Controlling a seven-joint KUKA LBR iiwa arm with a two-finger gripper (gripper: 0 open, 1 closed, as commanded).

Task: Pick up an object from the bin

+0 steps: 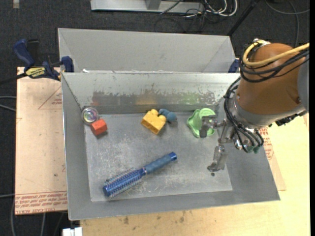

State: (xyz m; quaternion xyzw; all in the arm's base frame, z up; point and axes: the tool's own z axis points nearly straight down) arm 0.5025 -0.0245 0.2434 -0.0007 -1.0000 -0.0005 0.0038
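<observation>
The hand hangs low over a bare patch of floor in the right part of the grey bin, under the orange-covered wrist; whether it is wide or narrow cannot be told from this angle. The thing nearest to it is a green cup-shaped piece, lying just up and to the left near the back wall, with one finger of the hand at its right side. Further left along that wall sit a yellow block touching a small blue piece, then a red-orange cube beside a round silvery thing. A blue hairbrush lies slantwise near the front.
</observation>
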